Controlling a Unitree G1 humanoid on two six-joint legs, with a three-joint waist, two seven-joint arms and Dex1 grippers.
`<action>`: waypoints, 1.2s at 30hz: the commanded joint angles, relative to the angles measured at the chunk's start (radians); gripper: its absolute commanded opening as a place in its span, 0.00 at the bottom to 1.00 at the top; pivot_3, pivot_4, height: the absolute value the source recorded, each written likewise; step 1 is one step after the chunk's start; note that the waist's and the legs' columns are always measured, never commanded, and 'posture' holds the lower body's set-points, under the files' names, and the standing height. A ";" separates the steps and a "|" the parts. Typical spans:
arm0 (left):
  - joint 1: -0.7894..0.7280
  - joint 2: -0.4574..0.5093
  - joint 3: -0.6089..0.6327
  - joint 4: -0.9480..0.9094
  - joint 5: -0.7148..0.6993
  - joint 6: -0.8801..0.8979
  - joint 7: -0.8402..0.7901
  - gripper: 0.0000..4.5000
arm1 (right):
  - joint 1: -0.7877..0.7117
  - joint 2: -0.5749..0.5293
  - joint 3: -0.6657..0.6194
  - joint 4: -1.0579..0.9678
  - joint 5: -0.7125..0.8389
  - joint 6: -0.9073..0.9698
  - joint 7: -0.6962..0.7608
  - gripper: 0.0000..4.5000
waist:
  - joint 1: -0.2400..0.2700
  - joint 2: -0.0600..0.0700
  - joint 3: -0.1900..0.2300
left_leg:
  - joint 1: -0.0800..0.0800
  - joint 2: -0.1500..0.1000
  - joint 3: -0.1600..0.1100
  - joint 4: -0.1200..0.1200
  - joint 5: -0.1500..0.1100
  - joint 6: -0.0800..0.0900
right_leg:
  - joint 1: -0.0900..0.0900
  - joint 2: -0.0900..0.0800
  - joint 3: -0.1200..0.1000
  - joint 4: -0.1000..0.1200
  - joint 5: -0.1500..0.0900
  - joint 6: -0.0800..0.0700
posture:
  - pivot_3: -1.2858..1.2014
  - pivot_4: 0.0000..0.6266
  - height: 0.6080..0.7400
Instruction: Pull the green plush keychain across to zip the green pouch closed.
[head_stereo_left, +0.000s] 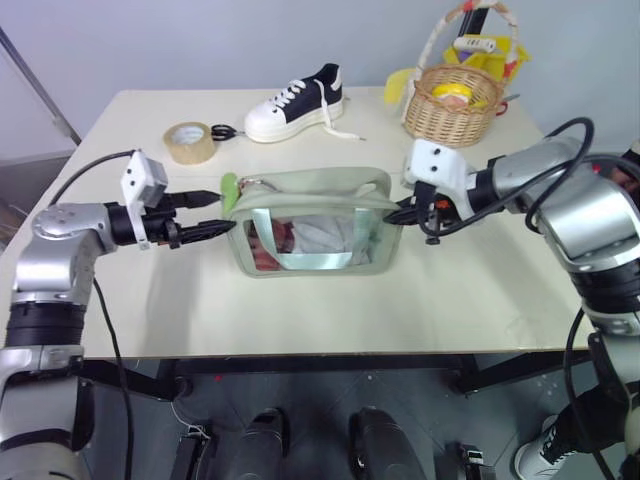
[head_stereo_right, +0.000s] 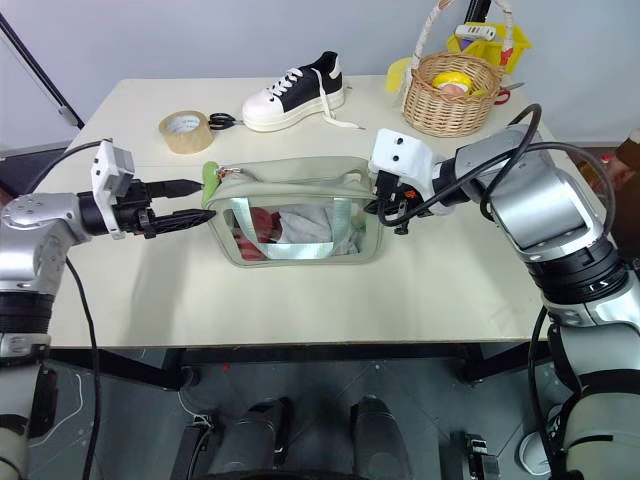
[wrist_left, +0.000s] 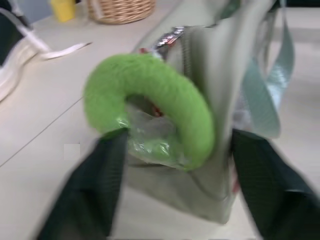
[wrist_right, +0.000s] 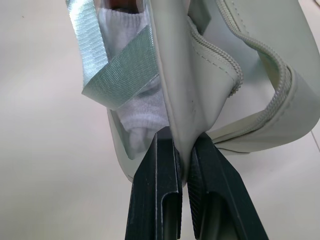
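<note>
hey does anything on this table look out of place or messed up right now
Nothing is spilled or damaged. The green pouch stands upright with its top zipper gaping open. Oddest is the single sneaker, whose lace trails loose across the table. The wicker basket stands upright, things poking out.

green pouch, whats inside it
Through the clear window of the green pouch a white cloth item and something reddish show. The fabric walls cover whatever else is inside.
</note>
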 joint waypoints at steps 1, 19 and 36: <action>-0.039 0.009 0.010 0.009 0.005 -0.021 -0.014 0.18 | -0.003 -0.012 -0.047 -0.048 0.020 0.012 0.000 0.00 | 0.001 0.000 0.000 | 0.000 0.000 0.000 0.000 0.000 0.000 | 0.000 0.000 0.000 0.000 0.000 0.000 | 0.52 0.24 0.66; -0.101 0.083 0.048 0.035 -0.023 0.120 -0.046 0.70 | 0.013 -0.028 -0.058 -0.072 0.032 0.011 -0.002 0.00 | 0.001 0.000 0.000 | 0.000 0.000 0.000 0.001 0.000 0.000 | 0.000 0.000 0.000 0.000 0.000 0.000 | 0.52 0.24 0.66; -0.239 0.021 0.016 0.295 0.009 0.257 -0.021 0.70 | 0.025 -0.026 -0.063 -0.090 0.038 0.012 -0.006 0.00 | 0.000 0.000 0.000 | -0.001 -0.001 -0.001 0.001 0.000 0.000 | 0.000 0.000 -0.001 0.001 0.000 0.000 | 0.52 0.24 0.66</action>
